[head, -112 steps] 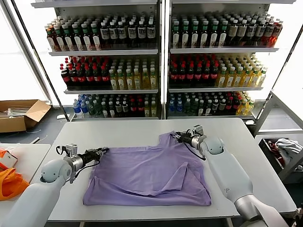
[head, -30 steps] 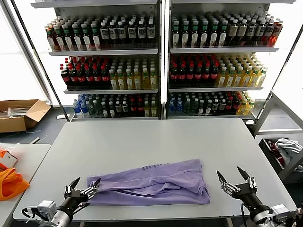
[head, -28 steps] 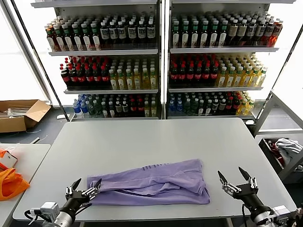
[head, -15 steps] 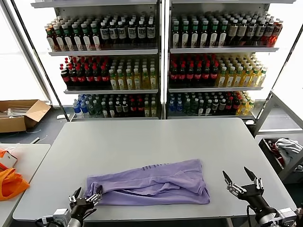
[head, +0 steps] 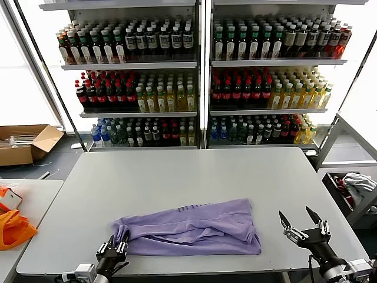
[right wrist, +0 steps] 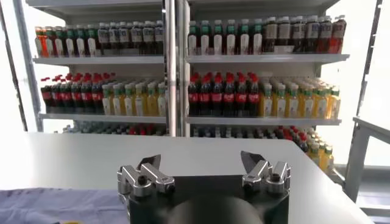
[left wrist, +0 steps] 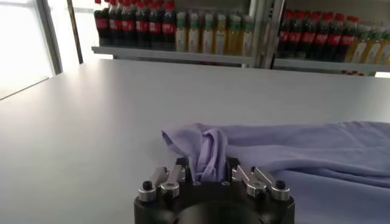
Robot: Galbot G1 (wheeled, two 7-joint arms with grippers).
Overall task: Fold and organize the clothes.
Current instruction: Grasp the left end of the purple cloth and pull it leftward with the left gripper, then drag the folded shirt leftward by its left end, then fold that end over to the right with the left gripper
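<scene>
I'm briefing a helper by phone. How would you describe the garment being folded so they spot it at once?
Look at the grey table in front of the drink shelves. Near its front edge lies a lavender cotton T-shirt, folded into a long rumpled band. It is the only cloth on that table; the orange bag lies on a side table.

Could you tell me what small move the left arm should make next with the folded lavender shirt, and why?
Probably lift slightly and carry that end toward the left. The left tool is closing on a bunched corner of the lavender cotton T-shirt, which lies as a long folded strip on the grey table. The right tool hangs open beside the other end, touching nothing.
</scene>
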